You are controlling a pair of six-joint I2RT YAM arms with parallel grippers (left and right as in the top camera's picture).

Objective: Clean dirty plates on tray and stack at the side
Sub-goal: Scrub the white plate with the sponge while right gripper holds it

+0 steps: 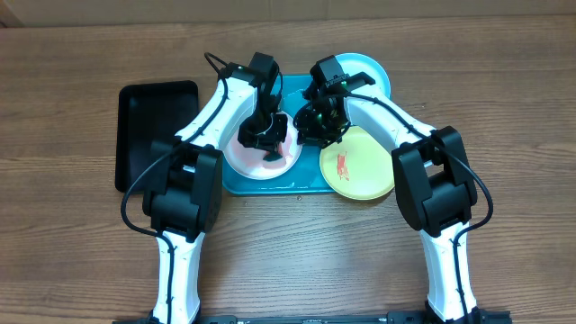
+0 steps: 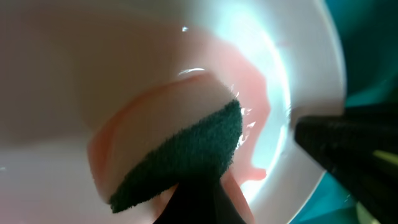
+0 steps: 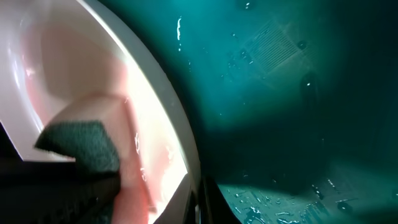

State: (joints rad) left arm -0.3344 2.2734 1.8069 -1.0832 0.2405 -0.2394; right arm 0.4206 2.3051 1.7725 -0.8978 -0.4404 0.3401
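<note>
The white plate (image 1: 255, 163) lies on the left part of the turquoise tray (image 1: 301, 183), its inside covered in a pink watery smear (image 2: 249, 93). My left gripper (image 1: 266, 135) is shut on a sponge (image 2: 186, 155) with a dark green scouring face and presses it onto the plate. My right gripper (image 1: 317, 126) is shut on the white plate's right rim (image 3: 194, 186). The yellow-green plate (image 1: 360, 166) with a red smear overhangs the tray's right end. The pale blue plate (image 1: 371, 70) lies behind my right arm.
A smaller black tray (image 1: 153, 135) lies on the wooden table left of the turquoise tray. The turquoise tray floor (image 3: 298, 93) is wet with water drops beside the white plate. Both arms cross over the tray's middle, close together.
</note>
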